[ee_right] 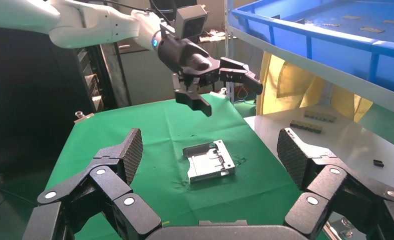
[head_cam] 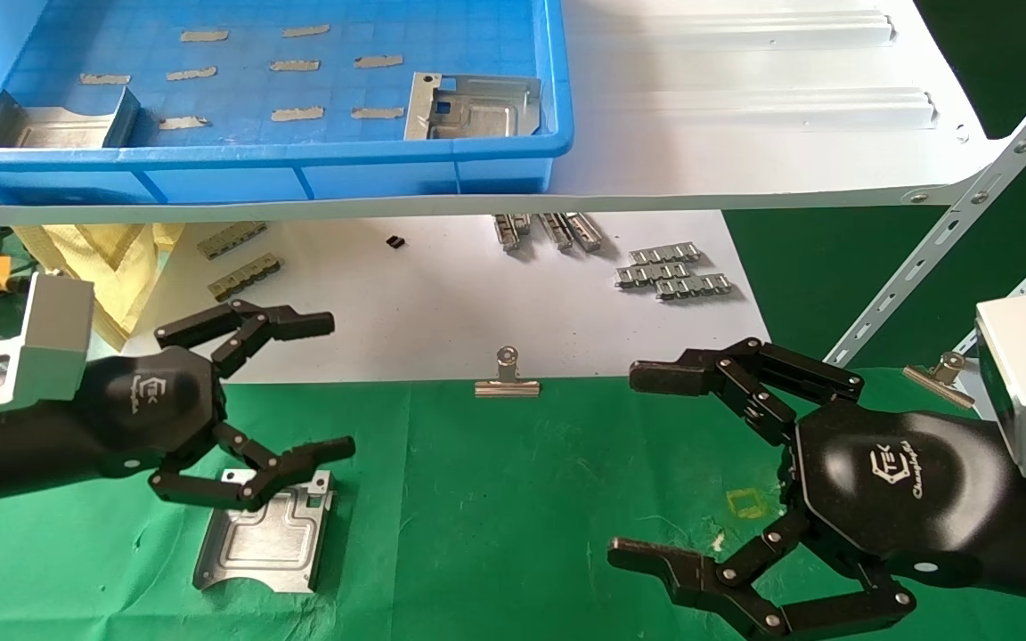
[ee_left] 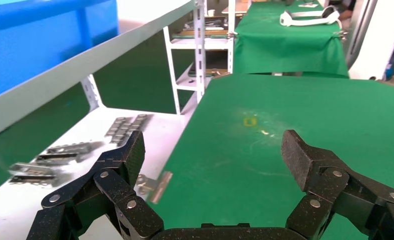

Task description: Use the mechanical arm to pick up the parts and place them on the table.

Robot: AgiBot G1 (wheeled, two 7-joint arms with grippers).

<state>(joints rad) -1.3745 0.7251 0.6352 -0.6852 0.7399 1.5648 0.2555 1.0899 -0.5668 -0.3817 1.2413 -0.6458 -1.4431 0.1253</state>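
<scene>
One silver part [head_cam: 264,534] lies flat on the green table [head_cam: 513,499] at the front left. It also shows in the right wrist view [ee_right: 208,161]. My left gripper [head_cam: 339,385] is open and empty and hovers high above the part's far edge; the right wrist view shows it [ee_right: 219,92] well above the cloth. In its own wrist view it [ee_left: 214,155] holds nothing. My right gripper [head_cam: 629,465] is open and empty over the green table at the front right, facing the part [ee_right: 209,145]. Two more parts [head_cam: 473,107] [head_cam: 59,125] lie in the blue tray [head_cam: 255,165].
The blue tray stands on a white shelf [head_cam: 745,116] over the back of the work area. Below it a white sheet [head_cam: 442,303] carries grey ridged strips [head_cam: 673,271]. Binder clips [head_cam: 507,378] [head_cam: 940,374] sit at the cloth's far edge. A yellow square [head_cam: 749,503] marks the cloth.
</scene>
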